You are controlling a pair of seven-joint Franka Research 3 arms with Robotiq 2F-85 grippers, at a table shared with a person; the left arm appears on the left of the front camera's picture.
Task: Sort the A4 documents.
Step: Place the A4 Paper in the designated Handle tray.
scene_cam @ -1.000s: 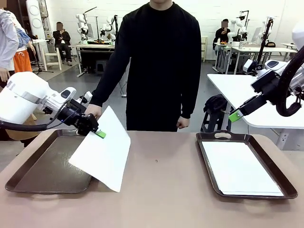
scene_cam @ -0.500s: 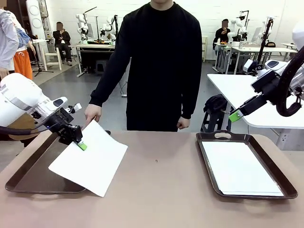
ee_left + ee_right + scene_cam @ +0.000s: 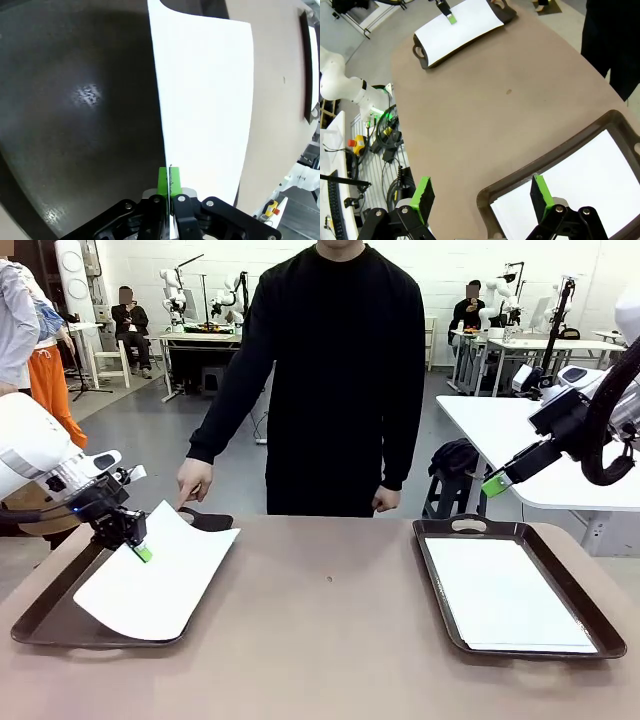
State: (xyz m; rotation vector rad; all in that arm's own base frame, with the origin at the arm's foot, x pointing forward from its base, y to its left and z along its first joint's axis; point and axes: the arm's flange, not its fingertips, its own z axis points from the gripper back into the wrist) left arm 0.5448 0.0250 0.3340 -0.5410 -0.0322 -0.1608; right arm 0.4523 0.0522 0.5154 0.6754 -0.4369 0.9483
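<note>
My left gripper (image 3: 140,552) is shut on the edge of a plain white A4 document (image 3: 150,585), which droops over the dark brown left tray (image 3: 40,625). In the left wrist view the green pads (image 3: 163,178) pinch the A4 document (image 3: 205,100) edge-on above the tray floor (image 3: 75,100). Another white A4 document (image 3: 505,595) lies flat in the right tray (image 3: 600,632). My right gripper (image 3: 490,483) hangs open and holds nothing, above and beyond that tray. The right wrist view has the right gripper (image 3: 481,192) over the near rim of the right tray (image 3: 520,187).
A person in black stands at the far side of the table, one hand (image 3: 193,480) hovering near the far handle of the left tray. The brown tabletop (image 3: 330,640) between the trays is bare. A white table (image 3: 520,440) stands behind on the right.
My left gripper has carried the sheet left and down, from tilted up over the table to low over the left tray. The right arm has not moved.
</note>
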